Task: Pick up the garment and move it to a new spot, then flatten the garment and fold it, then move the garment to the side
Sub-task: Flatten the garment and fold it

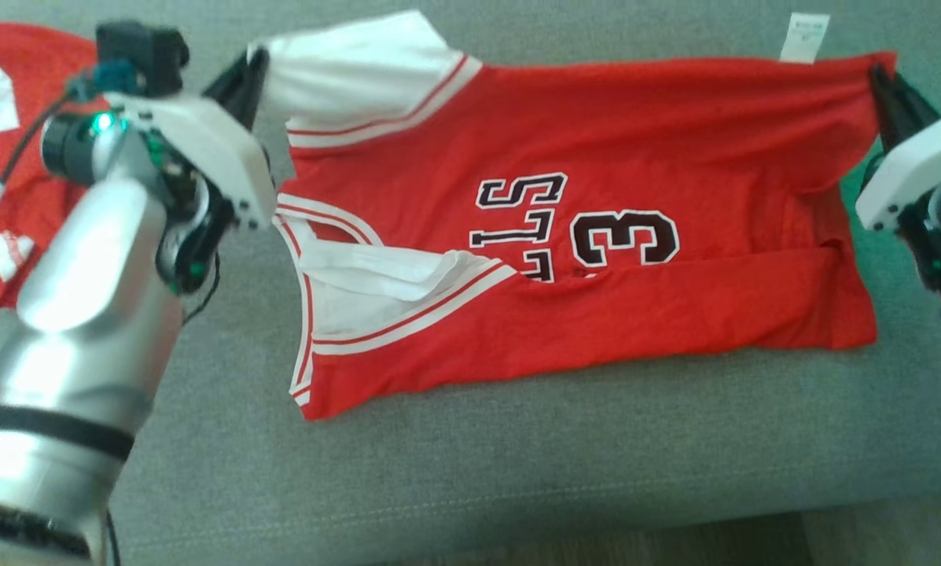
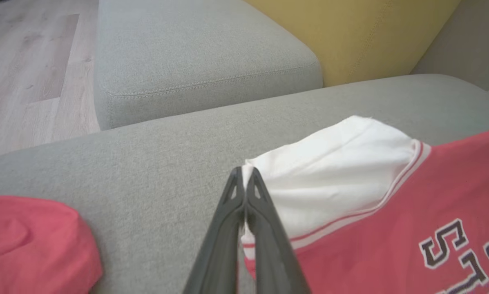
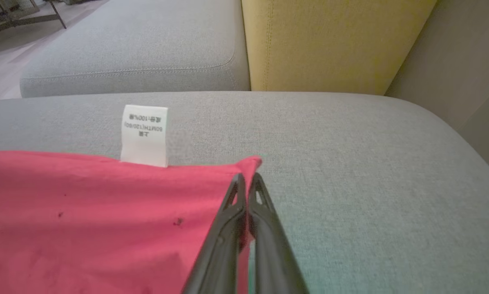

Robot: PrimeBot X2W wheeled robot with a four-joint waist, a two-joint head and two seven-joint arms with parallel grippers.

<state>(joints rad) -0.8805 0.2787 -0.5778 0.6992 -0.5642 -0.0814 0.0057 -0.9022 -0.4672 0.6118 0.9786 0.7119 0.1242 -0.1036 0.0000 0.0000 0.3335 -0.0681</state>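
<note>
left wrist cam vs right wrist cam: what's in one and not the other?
Left wrist: left tool shut on the white sleeve panel of the red jersey; lettering on the chest; second red garment at lower left.
Right wrist: right tool shut on the jersey's red corner; white care label sticking out past the edge.
Both: the red jersey, the grey sofa seat, the yellow cushion behind it, the wood floor.
</note>
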